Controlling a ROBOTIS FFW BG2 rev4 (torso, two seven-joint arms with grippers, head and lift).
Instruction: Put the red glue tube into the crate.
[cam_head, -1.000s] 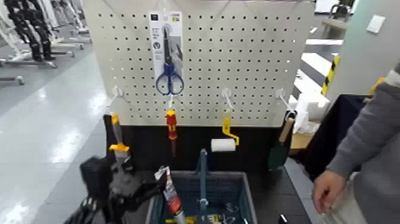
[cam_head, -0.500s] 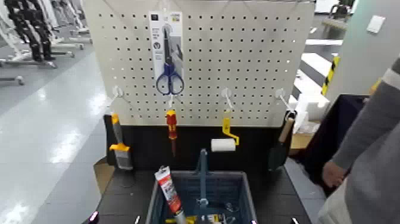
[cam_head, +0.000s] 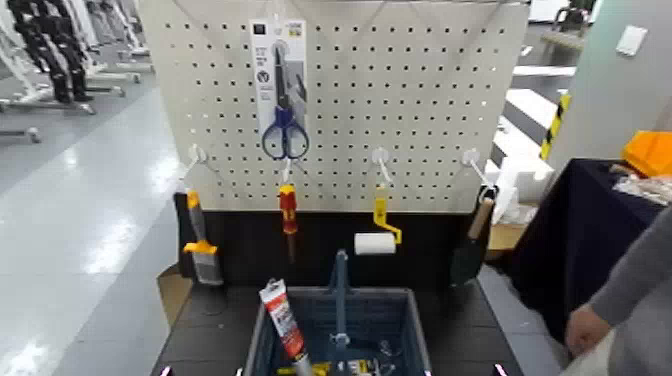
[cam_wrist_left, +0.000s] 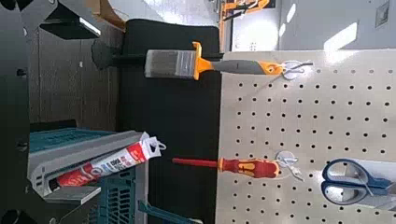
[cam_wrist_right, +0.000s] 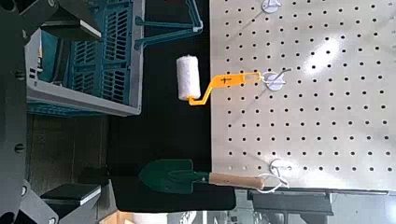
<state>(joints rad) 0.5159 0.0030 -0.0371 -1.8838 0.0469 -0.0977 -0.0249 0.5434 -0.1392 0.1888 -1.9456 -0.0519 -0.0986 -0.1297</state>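
you have a red and white glue tube (cam_head: 285, 320) over a blue-grey crate (cam_head: 415, 330). your screwdriver (cam_head: 289, 210) is red with yellow, your scissors (cam_head: 285, 133) blue-handled. the roller (cam_head: 376, 243) is white on a yellow frame, the brush (cam_wrist_left: 215, 65) orange and grey. your trowel (cam_wrist_right: 173, 175) shows a dark green blade and tan handle; the beige pegboard (cam_head: 345, 110) is dotted with dark holes.

Your left gripper (cam_wrist_left: 93, 114) is at the near left of the scene, its fingers spread wide apart. Your right gripper (cam_wrist_right: 96, 114) is at the near right, its fingers also standing well apart. From the head, you see only small bits of the two grippers along the near edge, one pair on each side; your forearms and upper arms are out of your sight there.
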